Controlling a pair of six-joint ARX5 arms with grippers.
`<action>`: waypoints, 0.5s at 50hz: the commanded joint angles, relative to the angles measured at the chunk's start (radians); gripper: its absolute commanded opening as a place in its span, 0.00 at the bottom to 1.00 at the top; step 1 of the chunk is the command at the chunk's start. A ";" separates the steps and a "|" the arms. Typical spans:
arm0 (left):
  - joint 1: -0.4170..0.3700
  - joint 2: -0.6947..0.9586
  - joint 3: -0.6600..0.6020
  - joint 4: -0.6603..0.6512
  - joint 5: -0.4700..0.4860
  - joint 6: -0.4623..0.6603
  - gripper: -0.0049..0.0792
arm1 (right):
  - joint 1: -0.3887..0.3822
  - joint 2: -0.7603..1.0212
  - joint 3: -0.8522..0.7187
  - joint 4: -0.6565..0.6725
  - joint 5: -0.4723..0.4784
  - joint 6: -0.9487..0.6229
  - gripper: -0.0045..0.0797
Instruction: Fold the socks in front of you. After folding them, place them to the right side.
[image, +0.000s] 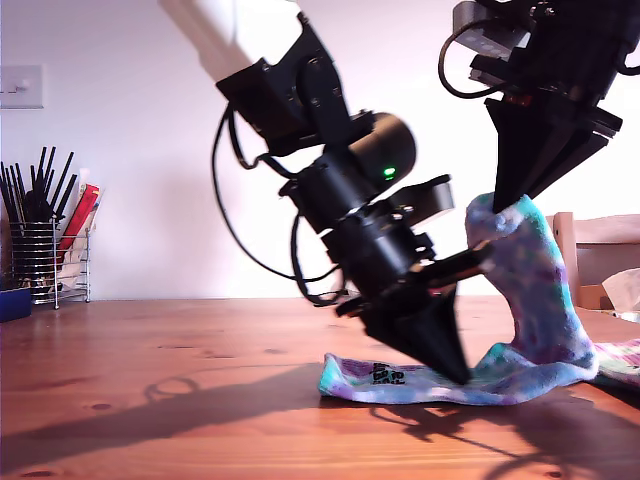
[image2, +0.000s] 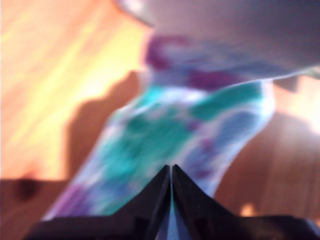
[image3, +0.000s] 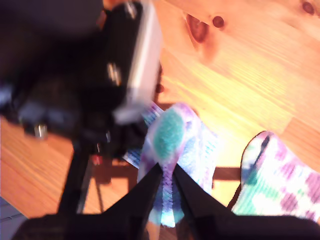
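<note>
Mid-fold: my second gripper (image: 508, 203) pinches the sock (image: 530, 290) toe aloft, my first gripper (image: 452, 372) pins its middle, pinched shut; placing remains.

One sock (image: 520, 300) drapes from the table (image: 150, 400) up rightward in the exterior view.

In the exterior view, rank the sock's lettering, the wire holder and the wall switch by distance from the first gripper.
1. Lettering on the sock, beside my first gripper.
2. Wire holder, exterior view's left.
3. Wall switch, exterior view's upper left.
</note>
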 joint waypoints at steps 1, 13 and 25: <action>0.009 -0.029 -0.007 -0.008 0.000 0.002 0.03 | 0.004 -0.005 0.010 0.004 -0.008 0.002 0.04; 0.032 -0.078 -0.007 -0.089 -0.019 0.016 0.03 | 0.005 -0.005 0.021 0.003 -0.008 0.004 0.04; 0.050 -0.110 -0.007 -0.196 -0.071 0.034 0.03 | 0.005 -0.005 0.021 0.003 -0.026 0.004 0.04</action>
